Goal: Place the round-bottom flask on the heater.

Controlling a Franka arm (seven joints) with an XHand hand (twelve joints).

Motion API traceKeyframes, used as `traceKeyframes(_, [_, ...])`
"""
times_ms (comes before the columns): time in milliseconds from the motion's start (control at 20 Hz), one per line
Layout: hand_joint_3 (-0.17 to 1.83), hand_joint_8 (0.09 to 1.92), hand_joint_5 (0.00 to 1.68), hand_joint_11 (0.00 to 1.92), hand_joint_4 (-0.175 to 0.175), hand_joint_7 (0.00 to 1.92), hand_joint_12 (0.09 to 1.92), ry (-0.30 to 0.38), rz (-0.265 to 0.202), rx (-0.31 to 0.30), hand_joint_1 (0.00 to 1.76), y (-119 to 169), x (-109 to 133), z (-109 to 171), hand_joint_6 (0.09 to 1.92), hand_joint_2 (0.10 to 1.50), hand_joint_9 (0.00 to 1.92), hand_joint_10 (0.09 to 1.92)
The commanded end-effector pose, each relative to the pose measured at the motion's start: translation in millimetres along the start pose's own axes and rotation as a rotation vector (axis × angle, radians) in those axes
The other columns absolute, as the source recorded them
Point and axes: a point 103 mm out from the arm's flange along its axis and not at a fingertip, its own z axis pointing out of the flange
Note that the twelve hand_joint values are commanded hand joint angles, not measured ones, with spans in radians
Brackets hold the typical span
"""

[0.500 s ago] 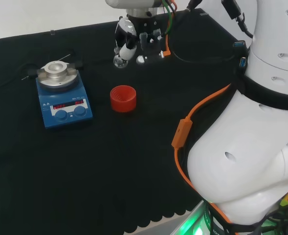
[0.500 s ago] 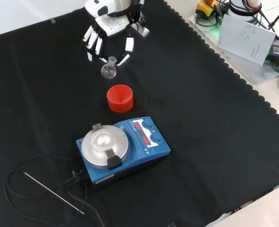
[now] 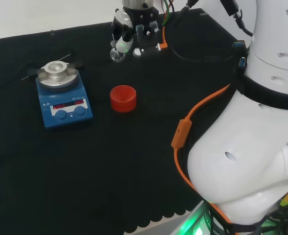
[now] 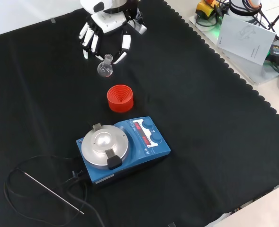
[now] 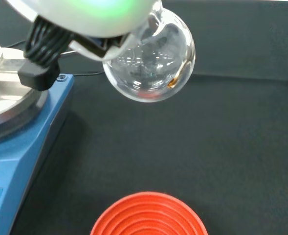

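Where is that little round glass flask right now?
In the front view the round-bottom flask hangs in the hand, near the top, just beyond the red ribbed stand and well short of the heater.

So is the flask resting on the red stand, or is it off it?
Off it. The flask hangs from the hand, and the red stand sits apart on the cloth.
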Motion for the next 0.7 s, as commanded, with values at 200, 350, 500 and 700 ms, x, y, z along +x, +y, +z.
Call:
traceKeyframes(200, [0.96,0.57,1.18,0.59,0.039,0.67,1.17,-0.01,-0.034,0.003,1.14,27.0,19.2,-20.8,0.97,0.55,0.87,0.45])
traceKeyframes(350, [0.96,0.57,1.19,0.58,0.04,0.67,1.17,-0.015,-0.052,0.005,1.14,42.2,29.4,-25.5,0.97,0.55,0.86,0.45])
traceKeyframes(500, [0.96,0.57,1.19,0.58,0.042,0.67,1.17,-0.005,-0.069,0.014,1.14,59.0,39.1,-25.6,0.97,0.55,0.86,0.45])
traceKeyframes(700, [0.96,0.57,1.19,0.58,0.045,0.67,1.17,0.01,-0.095,0.028,1.14,80.2,51.6,-26.0,0.97,0.55,0.86,0.45])
